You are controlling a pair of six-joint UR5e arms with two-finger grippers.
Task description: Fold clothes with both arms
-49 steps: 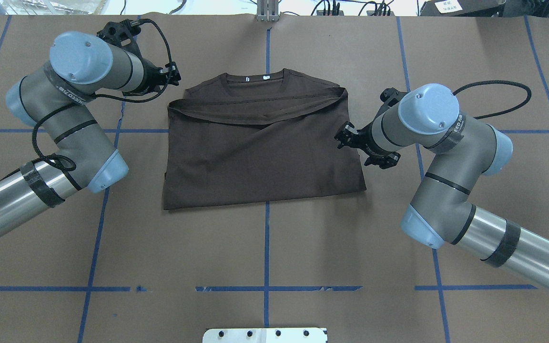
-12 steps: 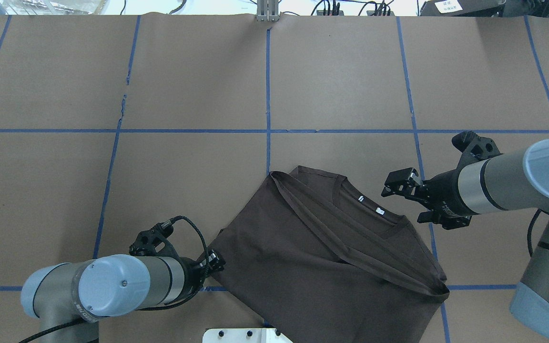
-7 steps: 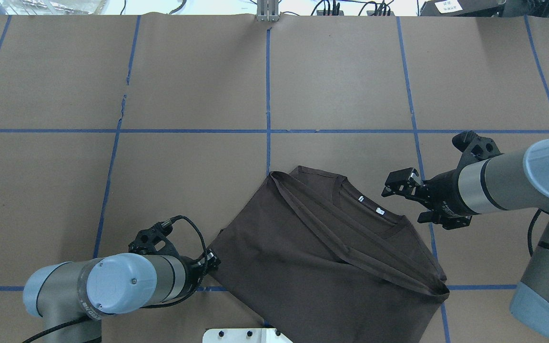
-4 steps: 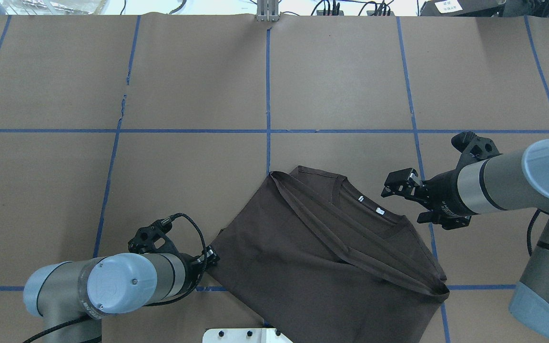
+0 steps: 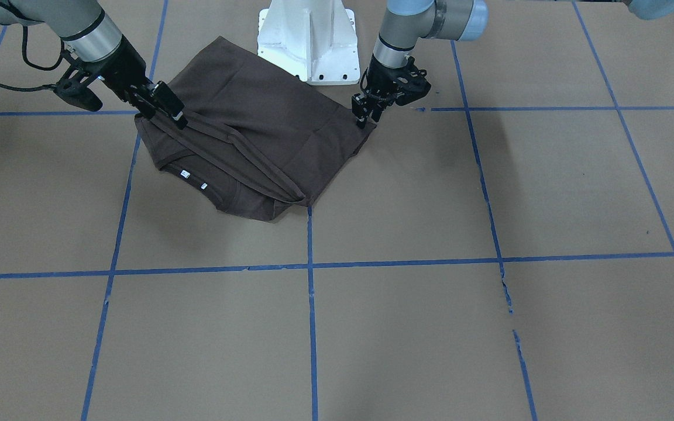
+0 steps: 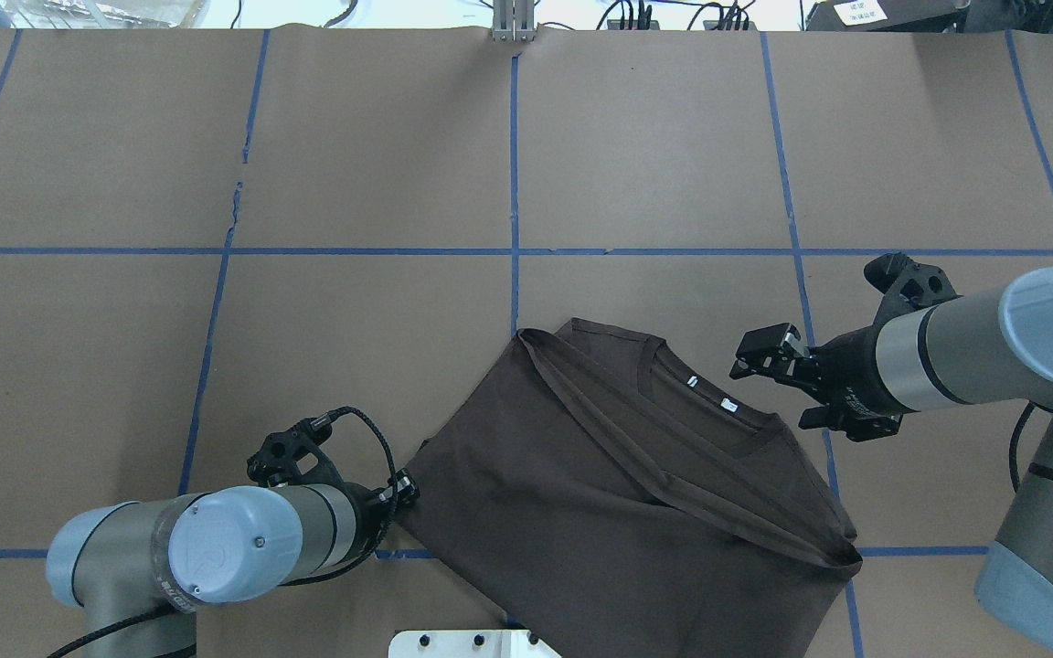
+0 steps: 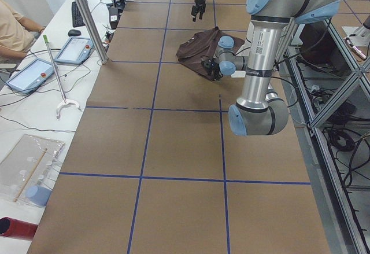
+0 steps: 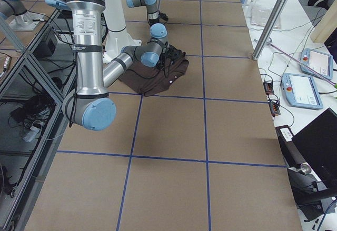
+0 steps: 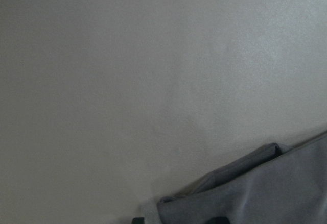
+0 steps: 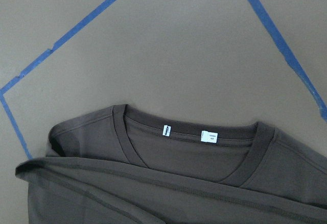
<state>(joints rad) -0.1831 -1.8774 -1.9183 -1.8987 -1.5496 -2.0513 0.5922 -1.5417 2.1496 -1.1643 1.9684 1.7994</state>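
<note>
Brown-paper tabletop [image 6: 353, 164]; limp T-shirt [image 6: 581, 521]; left fingers [image 6: 405, 489] parted astride corner; right fingers [image 6: 767, 338] parted, empty.

The T-shirt [image 6: 600, 530] is soft, matt brown cloth, its collar [image 10: 121, 134] ribbed (the neck tags [image 10: 208, 137] look smooth and white). Dull brown paper covers the desk [image 6: 353, 155], crossed by blue tape [image 6: 514, 183]. The arms [image 6: 947, 356] are satin metal.
</note>
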